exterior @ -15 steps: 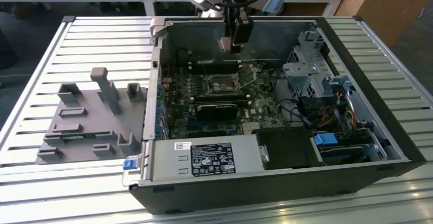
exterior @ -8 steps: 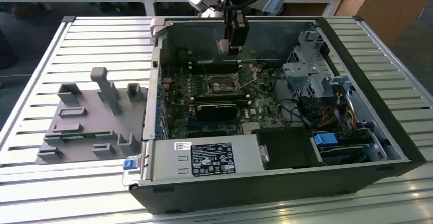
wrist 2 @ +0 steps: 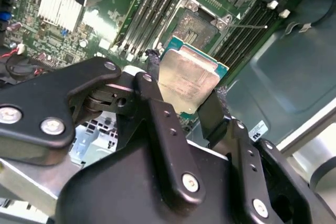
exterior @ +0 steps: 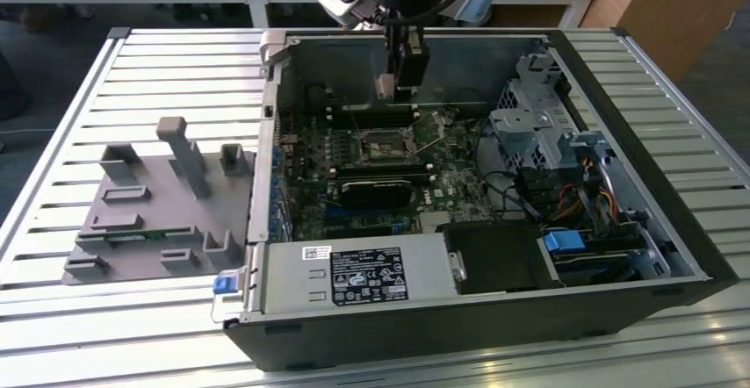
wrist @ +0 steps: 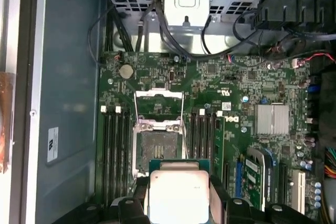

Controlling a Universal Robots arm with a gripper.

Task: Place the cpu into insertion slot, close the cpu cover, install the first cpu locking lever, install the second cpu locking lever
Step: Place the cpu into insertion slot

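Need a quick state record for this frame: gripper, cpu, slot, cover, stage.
gripper: shut on the cpu, above the motherboard
cpu: held by two opposite edges, metal top showing, not seated
insertion slot: empty, dark centre exposed
cpu cover: swung open, off the slot
stage: cpu not yet placed

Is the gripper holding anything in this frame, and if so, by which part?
Yes: the gripper is shut on the cpu, pinching it by two opposite edges, its metal top left bare.
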